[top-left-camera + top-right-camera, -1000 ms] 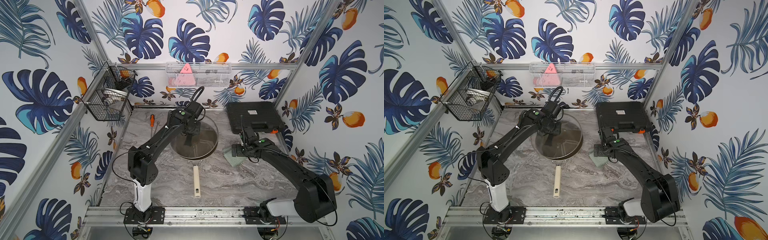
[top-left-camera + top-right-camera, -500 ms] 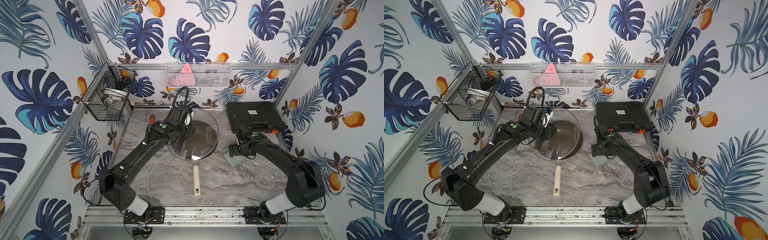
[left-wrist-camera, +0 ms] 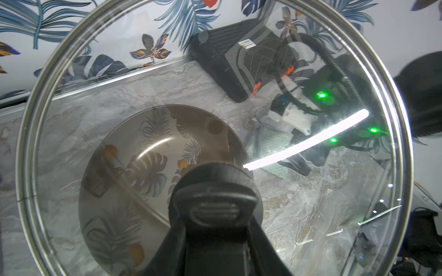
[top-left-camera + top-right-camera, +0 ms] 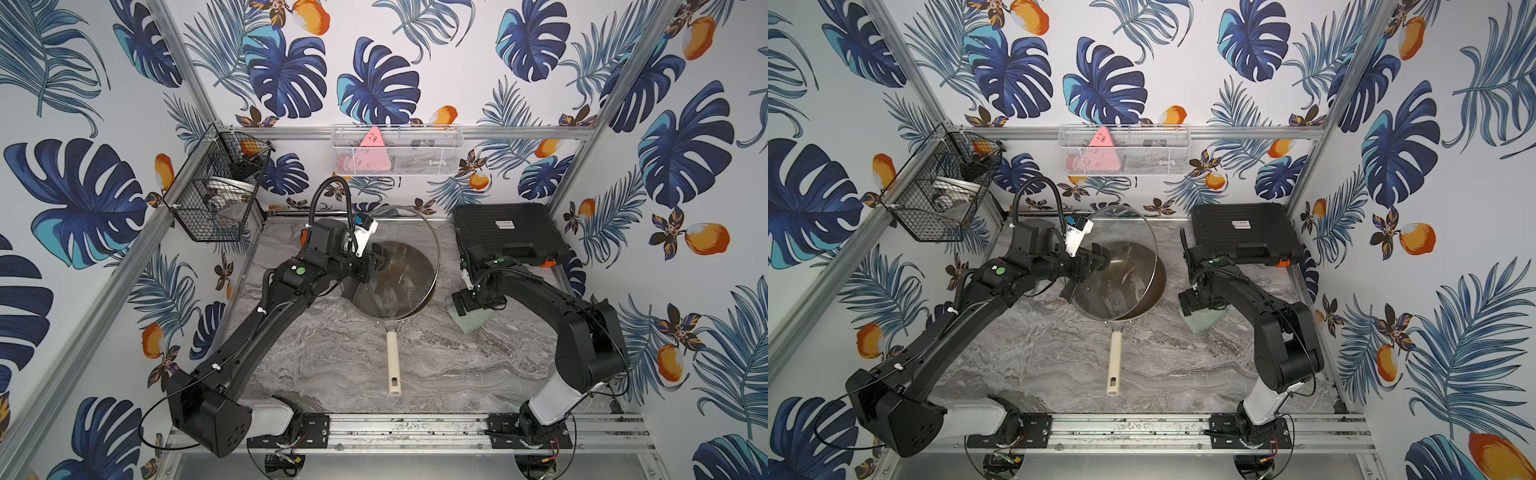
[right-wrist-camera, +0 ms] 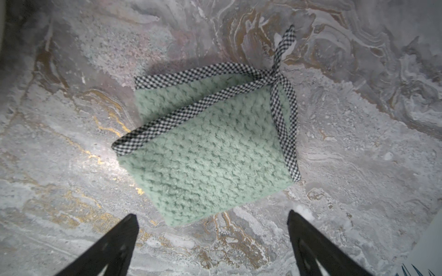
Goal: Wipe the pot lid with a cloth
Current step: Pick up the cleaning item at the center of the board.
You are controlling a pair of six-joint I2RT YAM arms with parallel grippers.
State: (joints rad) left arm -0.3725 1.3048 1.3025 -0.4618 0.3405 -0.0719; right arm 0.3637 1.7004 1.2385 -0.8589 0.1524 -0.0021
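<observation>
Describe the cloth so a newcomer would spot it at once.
Start at the black case at the back right of the marble table. Just in front, beneath the open right gripper, lies the cloth. It alone is soft mint green, waffle-textured, with checked trim.

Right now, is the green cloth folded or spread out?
Folded: the cloth has one checkered-edged layer lying over another on the marble tabletop.

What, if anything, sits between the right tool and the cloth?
Nothing visible. In the right wrist view the cloth lies bare on the marble table, with the right tool open over one edge. The left tool holds the pot lid off to the side.
</observation>
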